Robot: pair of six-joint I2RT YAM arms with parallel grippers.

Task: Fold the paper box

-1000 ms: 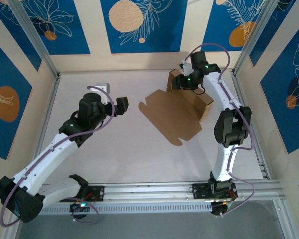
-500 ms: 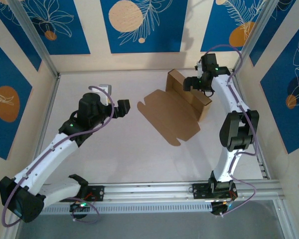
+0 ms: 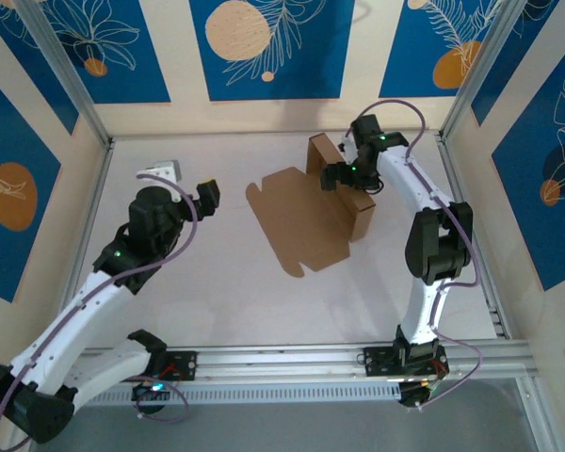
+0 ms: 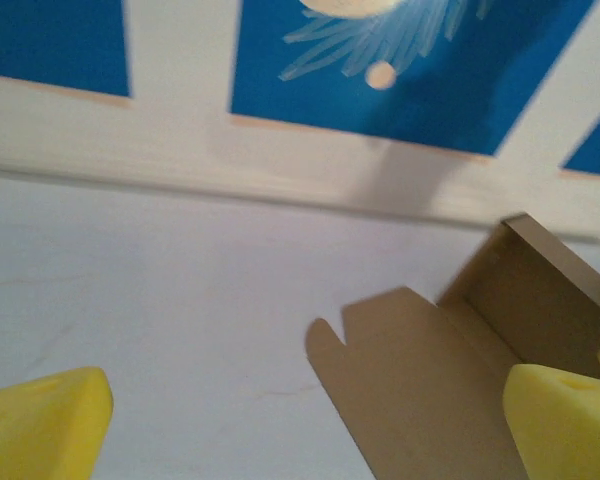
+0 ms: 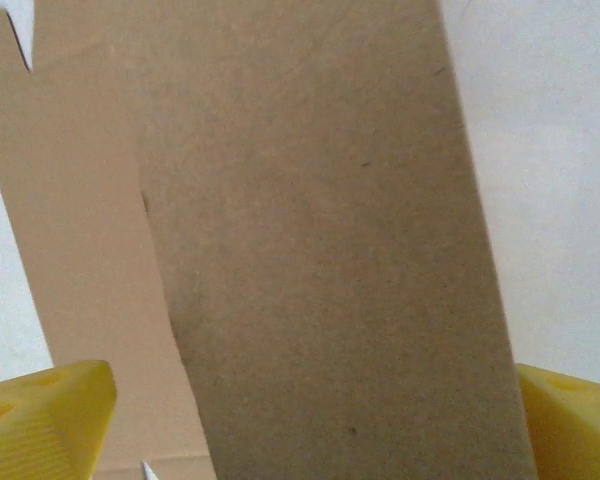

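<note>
Brown paper box [image 3: 299, 226] half-raised overhead, right pincer [image 5: 318, 408] spread

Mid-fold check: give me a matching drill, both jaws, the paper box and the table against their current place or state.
1 left jaws
2 right jaws
3 paper box
4 table

A brown, one wall raised
B open, by the box's raised wall
C white
D open, over the table left of the box

Pairs: 1-D, 2-B, 3-A, 4-C
</note>
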